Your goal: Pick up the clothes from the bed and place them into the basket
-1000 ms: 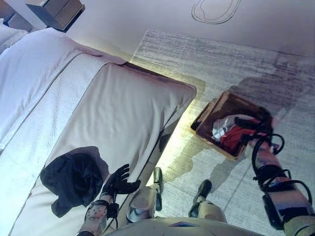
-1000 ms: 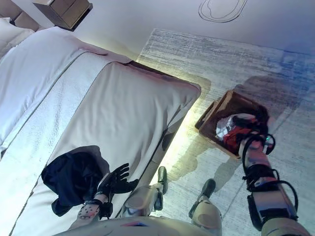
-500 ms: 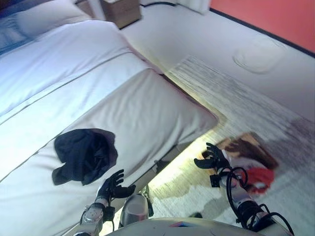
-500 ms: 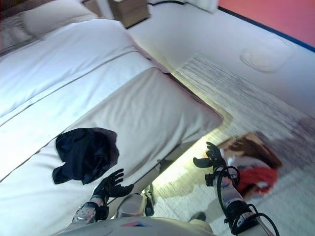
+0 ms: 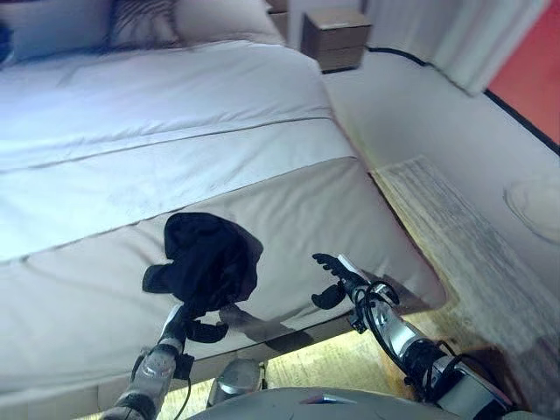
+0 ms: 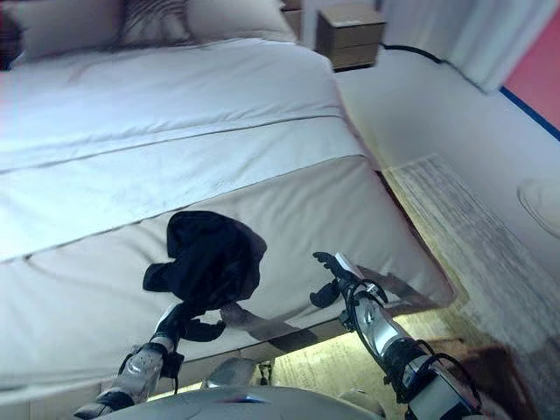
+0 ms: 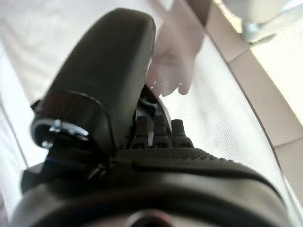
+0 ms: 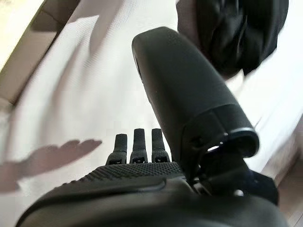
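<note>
The robot is facing the bed [image 5: 262,105] and going after the one garment left on it, a crumpled dark piece of clothing [image 5: 208,261] lying on the beige cover near the foot edge. The basket is only partly showing at the lower right, by the right arm.

The left hand [image 5: 197,325] is hovering at about six o'clock from the clothing, just beside its near edge, with fingers loosely spread and holding nothing. The right hand [image 5: 335,278] is hanging over the cover at about three o'clock from the clothing, well apart from it, fingers straight and empty; its own wrist view is showing the clothing [image 8: 241,33] ahead of the thumb.

The step in hand looks like the reach for the next pick. The next move is calling for one hand, probably the right one, to come down onto the bunched fabric and curl round a thick fold, since a shallow pinch on loose cloth could let it slip. After that the robot will be needing to turn back toward the basket.

A second ago the view was looking down at the rug, with the right hand in the basket over red and white clothes. Since then the camera has swung round to the bed, the basket has gone mostly out of view, and the right hand has come away from it empty.
</note>
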You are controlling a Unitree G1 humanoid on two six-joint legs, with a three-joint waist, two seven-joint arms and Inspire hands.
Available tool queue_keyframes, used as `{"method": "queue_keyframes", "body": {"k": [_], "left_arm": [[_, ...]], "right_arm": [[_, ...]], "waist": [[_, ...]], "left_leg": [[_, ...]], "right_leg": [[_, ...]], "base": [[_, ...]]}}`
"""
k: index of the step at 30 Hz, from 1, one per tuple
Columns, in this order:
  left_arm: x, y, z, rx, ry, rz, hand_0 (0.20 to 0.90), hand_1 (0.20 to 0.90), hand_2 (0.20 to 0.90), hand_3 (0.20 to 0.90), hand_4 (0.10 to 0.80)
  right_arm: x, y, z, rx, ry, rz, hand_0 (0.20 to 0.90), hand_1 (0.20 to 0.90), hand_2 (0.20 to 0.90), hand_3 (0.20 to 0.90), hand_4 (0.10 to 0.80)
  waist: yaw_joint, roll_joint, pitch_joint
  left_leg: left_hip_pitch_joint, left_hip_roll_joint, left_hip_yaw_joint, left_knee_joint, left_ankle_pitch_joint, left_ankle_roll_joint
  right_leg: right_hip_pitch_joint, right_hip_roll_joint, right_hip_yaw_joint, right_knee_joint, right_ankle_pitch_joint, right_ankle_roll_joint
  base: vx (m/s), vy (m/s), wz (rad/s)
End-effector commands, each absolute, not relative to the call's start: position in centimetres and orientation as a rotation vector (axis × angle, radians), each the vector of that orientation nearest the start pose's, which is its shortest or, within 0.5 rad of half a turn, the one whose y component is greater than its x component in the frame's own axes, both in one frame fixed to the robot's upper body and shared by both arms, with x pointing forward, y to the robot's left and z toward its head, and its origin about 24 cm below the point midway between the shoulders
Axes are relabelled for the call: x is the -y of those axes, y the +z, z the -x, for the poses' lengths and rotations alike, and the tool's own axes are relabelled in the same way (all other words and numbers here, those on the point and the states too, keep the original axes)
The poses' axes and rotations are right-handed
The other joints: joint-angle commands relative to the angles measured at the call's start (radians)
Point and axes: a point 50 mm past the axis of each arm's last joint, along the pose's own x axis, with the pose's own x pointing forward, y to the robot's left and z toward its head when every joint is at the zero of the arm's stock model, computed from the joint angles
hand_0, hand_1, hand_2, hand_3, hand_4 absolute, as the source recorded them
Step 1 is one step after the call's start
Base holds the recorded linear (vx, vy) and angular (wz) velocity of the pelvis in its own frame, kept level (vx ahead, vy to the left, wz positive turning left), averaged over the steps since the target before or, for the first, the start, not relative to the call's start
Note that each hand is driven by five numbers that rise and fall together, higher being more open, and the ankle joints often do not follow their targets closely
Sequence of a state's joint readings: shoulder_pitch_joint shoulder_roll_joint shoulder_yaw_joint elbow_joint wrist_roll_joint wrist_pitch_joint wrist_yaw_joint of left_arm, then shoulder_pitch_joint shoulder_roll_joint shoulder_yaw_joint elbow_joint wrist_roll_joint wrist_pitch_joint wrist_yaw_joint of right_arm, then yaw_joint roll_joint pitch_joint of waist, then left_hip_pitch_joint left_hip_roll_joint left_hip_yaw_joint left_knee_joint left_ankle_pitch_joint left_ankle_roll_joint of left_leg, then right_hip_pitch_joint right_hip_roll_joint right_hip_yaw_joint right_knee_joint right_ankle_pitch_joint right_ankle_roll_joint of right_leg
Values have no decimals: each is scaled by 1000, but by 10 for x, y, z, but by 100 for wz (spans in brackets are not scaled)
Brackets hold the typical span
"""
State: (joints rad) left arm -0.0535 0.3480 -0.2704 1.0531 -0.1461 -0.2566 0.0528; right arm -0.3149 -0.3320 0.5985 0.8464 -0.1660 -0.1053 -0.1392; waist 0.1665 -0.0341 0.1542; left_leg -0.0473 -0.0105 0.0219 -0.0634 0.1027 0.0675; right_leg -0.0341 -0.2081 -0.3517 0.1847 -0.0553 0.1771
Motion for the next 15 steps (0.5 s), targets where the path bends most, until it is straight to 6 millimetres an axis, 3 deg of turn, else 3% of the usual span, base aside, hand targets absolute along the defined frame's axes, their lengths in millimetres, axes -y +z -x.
{"method": "queue_keyframes", "body": {"k": [1, 4, 7, 9, 11, 14, 15], "left_arm": [[-254, -111, -176, -711, 25, -426, 900, 900, 900, 900, 800], [-259, -109, -174, -695, 65, -417, 900, 900, 900, 900, 800], [-260, -111, -170, -695, 61, -419, 900, 900, 900, 900, 800], [-261, -111, -166, -694, 53, -426, 900, 900, 900, 900, 800], [-267, -106, -170, -664, 34, -433, 900, 900, 900, 900, 800], [-272, -101, -174, -641, 27, -436, 900, 900, 900, 900, 800], [-274, -98, -175, -628, 21, -440, 900, 900, 900, 900, 800]], "right_arm": [[152, -1, -321, -92, 250, 833, 900, 900, 900, 900, 800], [149, 29, -345, 18, 217, 878, 900, 900, 900, 900, 800], [155, 58, -364, 92, 158, 911, 900, 900, 900, 900, 800], [158, 71, -371, 121, 133, 926, 900, 900, 900, 900, 800], [160, 102, -386, 196, 70, 950, 900, 900, 900, 900, 800], [161, 122, -395, 233, 26, 956, 900, 900, 900, 900, 800], [160, 132, -398, 249, 4, 958, 900, 900, 900, 900, 800]], "waist": [[54, -48, 35], [116, -66, 68], [167, -80, 104], [192, -84, 119], [244, -82, 168], [273, -78, 198], [289, -77, 214]], "left_leg": [[-2, 30, 14, 50, -104, -73], [-51, 42, -39, 33, -62, -91], [-93, 52, -68, 27, -29, -111], [-120, 52, -81, 42, -23, -119], [-183, 58, -106, 90, -20, -132], [-225, 53, -130, 137, -29, -135], [-235, 54, -146, 161, -60, -144]], "right_leg": [[-7, 55, 33, -45, 72, -43], [18, 92, 1, -70, 48, -59], [43, 112, -25, -110, 39, -76], [47, 116, -41, -119, 37, -83], [37, 122, -81, -104, 19, -104], [16, 121, -112, -78, 13, -115], [16, 124, -110, -58, -11, -118]], "base": [[129, -237, 138], [-32, -249, 98], [32, -132, 32], [16, -65, 35], [23, -72, 38], [97, -72, 33], [193, -105, 27]]}}
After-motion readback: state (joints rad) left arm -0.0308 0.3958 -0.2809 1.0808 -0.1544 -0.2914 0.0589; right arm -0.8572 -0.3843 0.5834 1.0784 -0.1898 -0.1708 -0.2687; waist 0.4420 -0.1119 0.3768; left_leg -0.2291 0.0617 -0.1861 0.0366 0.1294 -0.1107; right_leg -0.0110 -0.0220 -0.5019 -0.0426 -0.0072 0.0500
